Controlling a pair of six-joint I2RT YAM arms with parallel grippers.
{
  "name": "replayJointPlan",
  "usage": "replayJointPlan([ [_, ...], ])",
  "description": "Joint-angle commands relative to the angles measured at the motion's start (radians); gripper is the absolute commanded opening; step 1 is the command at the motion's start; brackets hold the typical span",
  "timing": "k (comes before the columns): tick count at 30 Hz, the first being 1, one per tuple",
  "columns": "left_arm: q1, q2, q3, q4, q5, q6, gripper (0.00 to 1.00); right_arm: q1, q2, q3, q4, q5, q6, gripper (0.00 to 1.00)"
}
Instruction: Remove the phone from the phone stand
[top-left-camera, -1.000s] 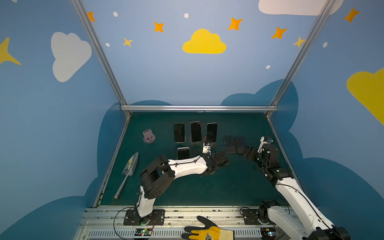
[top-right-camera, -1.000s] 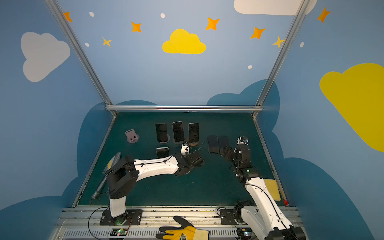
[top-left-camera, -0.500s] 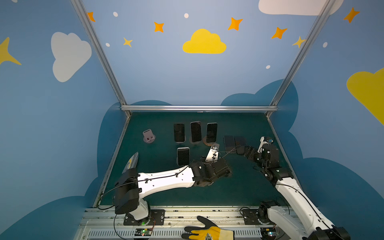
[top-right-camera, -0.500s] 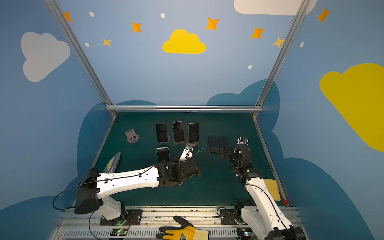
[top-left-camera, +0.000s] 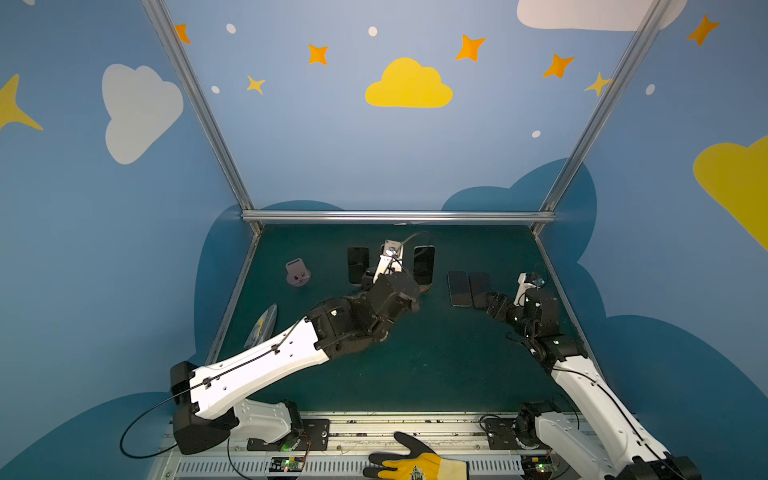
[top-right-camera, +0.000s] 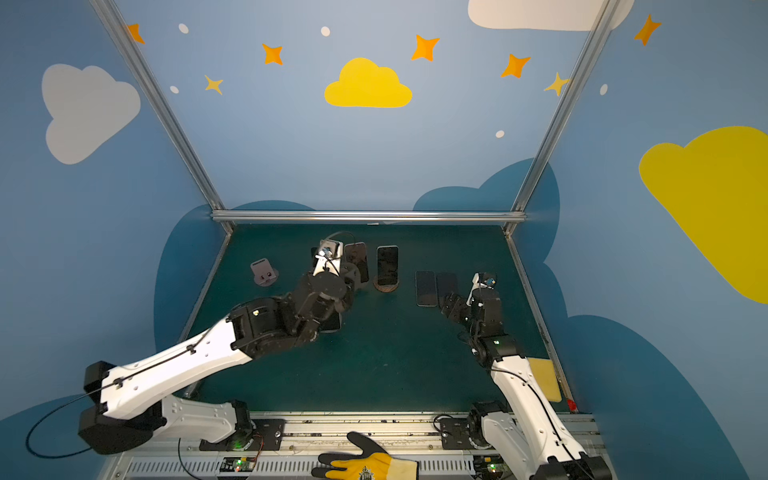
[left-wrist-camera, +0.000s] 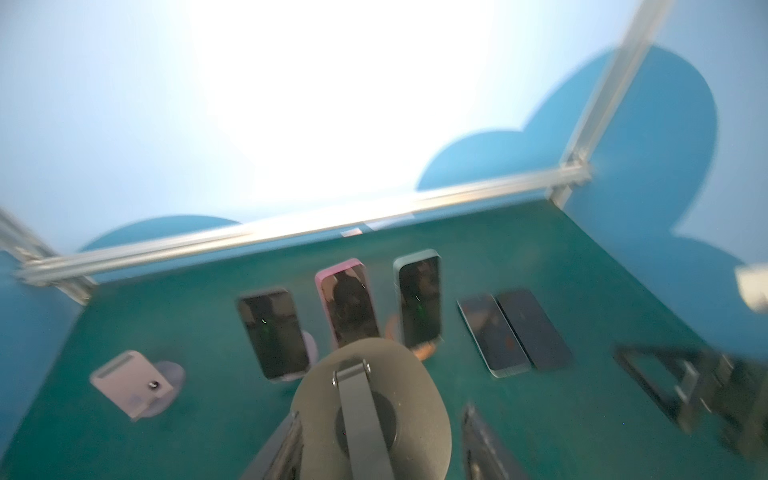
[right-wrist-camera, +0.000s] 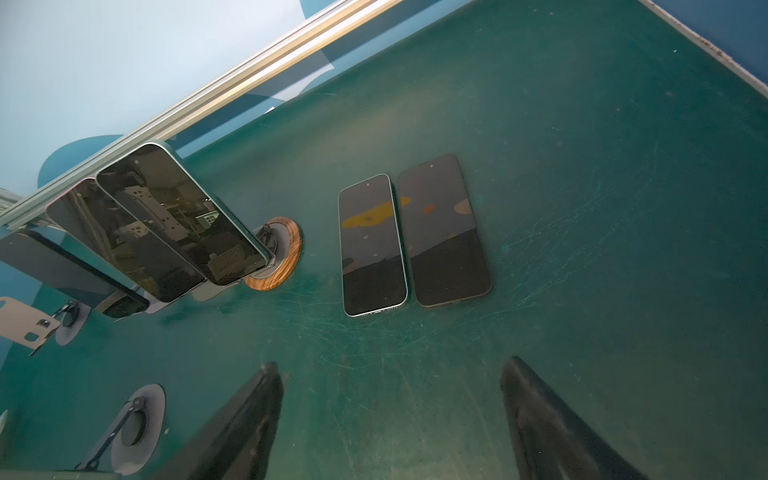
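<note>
My left gripper (left-wrist-camera: 383, 412) is shut on a grey phone stand (left-wrist-camera: 407, 386). Its round base and arm fill the space between the fingers, and no phone shows on it. Beyond it, a dark phone (left-wrist-camera: 272, 332), a pink phone (left-wrist-camera: 347, 307) and a green phone (left-wrist-camera: 417, 303) lean on stands in a row. Two phones (right-wrist-camera: 372, 245) (right-wrist-camera: 444, 232) lie flat just ahead of my right gripper (right-wrist-camera: 391, 362), which is open and empty. The edge of another phone (top-right-camera: 332, 325) peeks out under the left arm.
An empty lavender stand (top-left-camera: 297, 272) stands left of the row. A grey disc base with an arm (right-wrist-camera: 133, 428) sits in front of the row. A trowel (top-left-camera: 262, 326) lies by the left wall, a yellow pad (top-right-camera: 544, 378) by the right wall, and a glove (top-left-camera: 419, 465) on the front rail.
The left arm has risen and swung toward the back row with its gripper still shut. The right gripper stays by the flat phones, its jaws a little narrower.
</note>
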Motion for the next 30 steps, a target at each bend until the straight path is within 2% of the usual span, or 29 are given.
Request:
replayJointPlan([
  [1,0.132,-0.013,0.055,-0.036,0.074,0.071,0.57,-0.001,-0.017,0.013,0.005,-0.021,-0.006,0.82],
  [4,0.283,0.004,0.111,-0.057,0.151,0.083,0.57,-0.002,-0.020,0.013,0.005,-0.027,-0.007,0.82],
  [8,0.426,0.059,0.174,-0.040,0.180,0.110,0.57,0.000,-0.024,0.010,0.009,-0.034,-0.007,0.82],
  [14,0.627,0.176,0.238,0.009,0.304,0.053,0.56,0.000,-0.032,0.003,0.022,-0.043,-0.002,0.82],
  [23,0.792,0.413,0.303,0.102,0.393,-0.025,0.56,0.001,-0.033,0.001,0.029,-0.024,-0.008,0.82],
  [30,0.858,0.628,0.405,0.078,0.401,-0.057,0.56,-0.002,-0.018,0.003,0.033,-0.005,-0.017,0.82],
])
